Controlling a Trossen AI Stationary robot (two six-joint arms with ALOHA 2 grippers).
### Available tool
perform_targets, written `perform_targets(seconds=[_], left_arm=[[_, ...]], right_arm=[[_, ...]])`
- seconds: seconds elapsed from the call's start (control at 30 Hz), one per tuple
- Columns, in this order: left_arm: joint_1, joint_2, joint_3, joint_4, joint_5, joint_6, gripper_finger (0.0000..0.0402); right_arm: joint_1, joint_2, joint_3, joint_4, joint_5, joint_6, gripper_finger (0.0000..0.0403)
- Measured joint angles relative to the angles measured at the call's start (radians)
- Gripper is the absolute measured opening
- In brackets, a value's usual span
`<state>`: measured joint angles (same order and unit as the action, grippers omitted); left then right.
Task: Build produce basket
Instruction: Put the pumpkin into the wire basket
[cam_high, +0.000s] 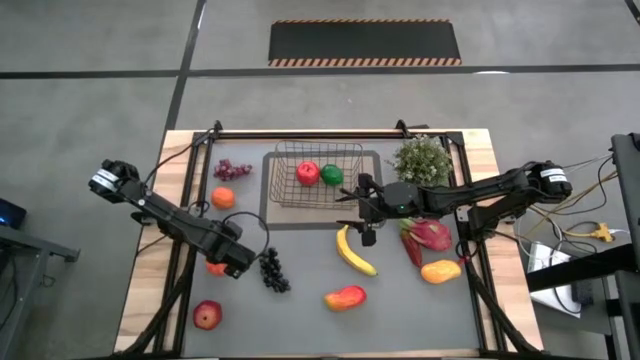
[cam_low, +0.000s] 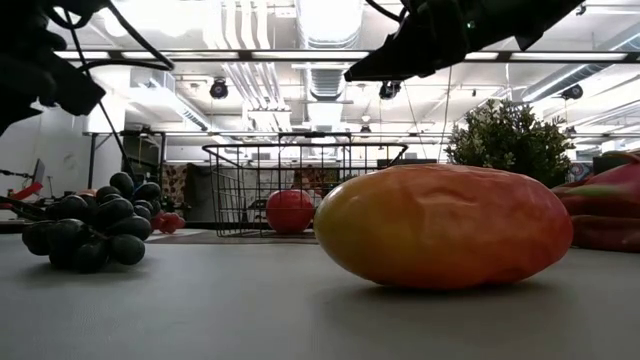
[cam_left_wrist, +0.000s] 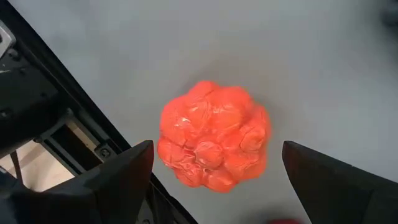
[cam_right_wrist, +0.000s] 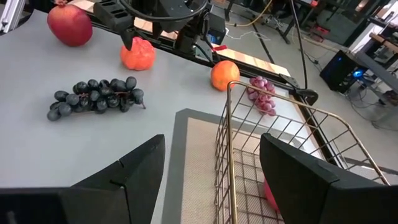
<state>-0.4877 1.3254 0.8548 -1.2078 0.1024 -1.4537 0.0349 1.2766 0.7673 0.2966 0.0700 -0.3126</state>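
Nearest the table's front edge, an apple (cam_high: 207, 316) and a mango (cam_high: 345, 297) lie untouched on the grey mat (cam_high: 300, 335). Just beyond, dark grapes (cam_high: 273, 269) sit beside the left gripper (cam_high: 228, 262), which hangs with fingers spread wide directly above a knobbly orange-red fruit (cam_left_wrist: 214, 137), holding nothing. A banana (cam_high: 354, 250) lies mid-table, with a second mango (cam_high: 441, 270) and a dragon fruit (cam_high: 428, 235) to its right. The right gripper (cam_high: 366, 207) hovers over the basket's near right corner, jaws apart and empty. Farther back, the basket (cam_high: 318, 175) stands on a grey tray (cam_high: 270, 215) and holds only two pieces so far, a red apple (cam_high: 308, 172) and a green pepper (cam_high: 332, 175). Left of the basket, an orange (cam_high: 223, 198) and purple grapes (cam_high: 232, 170) wait on the mat; a leafy plant (cam_high: 423, 160) stands at its right. By this reckoning the job is in its early stage: two items packed, ten still loose on the table. The left arm looks set to take the orange-red fruit beneath it, provided the fingers drop squarely round its bumpy sides.
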Motion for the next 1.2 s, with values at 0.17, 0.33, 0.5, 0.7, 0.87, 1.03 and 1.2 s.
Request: perform_targets(seconds=[0.17, 0.33, 0.5, 0.7, 0.87, 1.03, 1.2], left_arm=[[-0.029, 0.0, -0.016, 0.004, 0.0, -0.016, 0.0336], [-0.044, -0.001, -0.035, 0.028, 0.0, -0.033, 0.0336], [-0.046, -0.002, -0.046, 0.075, -0.006, -0.013, 0.0336], [-0.046, -0.002, -0.036, 0.075, -0.017, -0.006, 0.0336], [-0.046, -0.002, -0.037, 0.075, -0.018, -0.005, 0.0336], [-0.046, -0.015, -0.039, 0.075, -0.018, 0.004, 0.0336], [-0.047, -0.04, -0.042, 0.075, -0.019, 0.004, 0.0336]], right_arm=[[0.0, 0.0, 0.0, 0.0, 0.0, 0.012, 0.0247], [0.0, 0.0, 0.0, 0.001, 0.0, 0.025, 0.0247], [0.0, 0.001, 0.0, 0.009, 0.0, 0.026, 0.0247], [0.0, 0.001, 0.0, 0.021, 0.0, 0.026, 0.0247], [0.0, 0.001, 0.0, 0.024, 0.0, 0.026, 0.0247], [0.0, 0.001, 0.0, 0.023, 0.0, 0.026, 0.0247], [0.0, 0.001, 0.0, 0.023, 0.0, 0.033, 0.0247]])
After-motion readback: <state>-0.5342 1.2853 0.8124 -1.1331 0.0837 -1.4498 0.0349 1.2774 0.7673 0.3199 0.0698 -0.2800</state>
